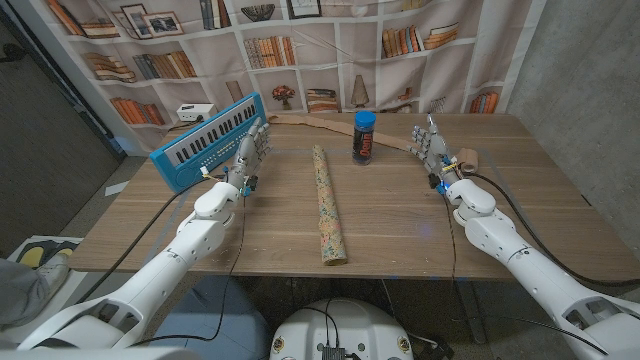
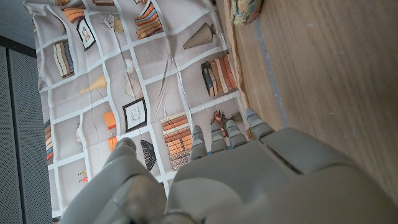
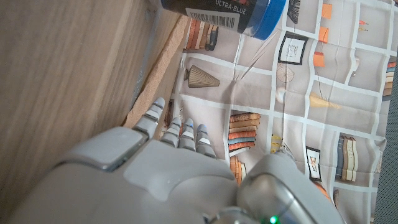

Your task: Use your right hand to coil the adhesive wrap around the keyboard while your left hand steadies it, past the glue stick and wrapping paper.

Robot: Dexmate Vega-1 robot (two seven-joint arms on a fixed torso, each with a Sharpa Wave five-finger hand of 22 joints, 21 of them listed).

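Hands, left [image 1: 250, 153] and right [image 1: 432, 145], stand empty with fingers spread, flanking the patterned wrapping-paper roll [image 1: 328, 204] on woodgrain.

One keyboard [image 1: 209, 140], one glue stick [image 1: 364, 137], one wrapping-paper roll [image 1: 328, 205], one adhesive wrap [image 1: 330, 124].

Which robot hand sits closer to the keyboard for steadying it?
The left robot hand: it stands open right beside the blue keyboard. The right robot hand is across the table, beyond the wrapping paper.

Between the right hand [image 1: 432, 141] and keyboard [image 1: 209, 140] stand the glue stick [image 1: 364, 137] and wrapping paper [image 1: 328, 205].
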